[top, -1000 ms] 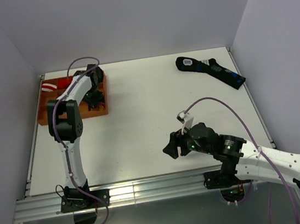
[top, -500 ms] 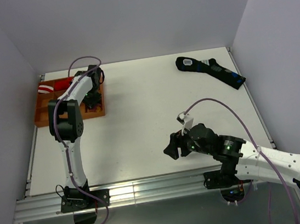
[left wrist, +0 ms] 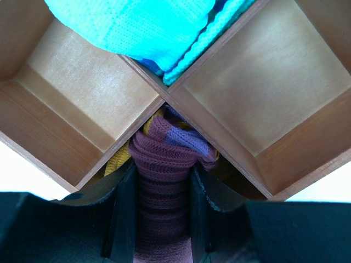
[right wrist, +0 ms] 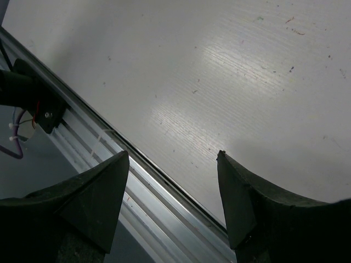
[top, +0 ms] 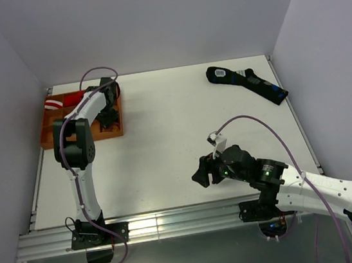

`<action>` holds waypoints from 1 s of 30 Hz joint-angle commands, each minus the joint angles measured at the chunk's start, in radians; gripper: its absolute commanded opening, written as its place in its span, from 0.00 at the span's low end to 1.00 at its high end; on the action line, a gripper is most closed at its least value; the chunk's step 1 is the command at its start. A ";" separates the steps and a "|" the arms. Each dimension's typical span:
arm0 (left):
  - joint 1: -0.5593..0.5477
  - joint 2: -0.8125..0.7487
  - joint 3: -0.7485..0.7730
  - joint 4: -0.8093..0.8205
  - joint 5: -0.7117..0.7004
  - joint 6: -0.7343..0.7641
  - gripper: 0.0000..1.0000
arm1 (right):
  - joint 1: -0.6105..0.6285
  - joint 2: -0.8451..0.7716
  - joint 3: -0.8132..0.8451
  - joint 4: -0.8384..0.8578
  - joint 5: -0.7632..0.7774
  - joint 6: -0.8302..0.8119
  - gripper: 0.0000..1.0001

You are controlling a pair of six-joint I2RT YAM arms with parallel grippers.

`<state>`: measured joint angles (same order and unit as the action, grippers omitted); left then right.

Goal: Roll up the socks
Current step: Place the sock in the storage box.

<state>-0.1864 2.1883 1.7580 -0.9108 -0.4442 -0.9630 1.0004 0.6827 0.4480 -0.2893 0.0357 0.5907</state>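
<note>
- White surface (top: 177, 138) carries a compartmented wooden tray (top: 48, 141) at its far left corner.
- Left pincer (left wrist: 163, 176) pinches the rolled maroon knit sock with purple cuff (left wrist: 164, 150), its end inside a tray compartment, across the dividers from a teal knitted bundle (left wrist: 137, 27).
- Right pincer (right wrist: 173, 159) hangs spread above the surface's near edge.

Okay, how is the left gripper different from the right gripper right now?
The left gripper is shut on the maroon sock; the right gripper stands open and empty. The left gripper is at the wooden tray in the far left corner; the right gripper hangs over the bare table near its front edge. Both have black fingers.
</note>
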 commanded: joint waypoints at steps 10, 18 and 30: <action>0.038 -0.004 -0.012 -0.079 0.056 0.127 0.47 | -0.006 -0.008 0.021 0.025 -0.003 0.009 0.72; 0.044 -0.036 -0.003 -0.083 0.070 0.148 0.62 | -0.006 -0.003 0.021 0.033 -0.008 0.009 0.72; 0.050 -0.102 0.057 -0.066 0.133 0.208 0.63 | -0.006 -0.003 0.015 0.041 -0.017 0.008 0.72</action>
<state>-0.1505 2.1555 1.7748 -0.9264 -0.3191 -0.8036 1.0004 0.6827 0.4480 -0.2836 0.0246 0.5941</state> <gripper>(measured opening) 0.632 0.724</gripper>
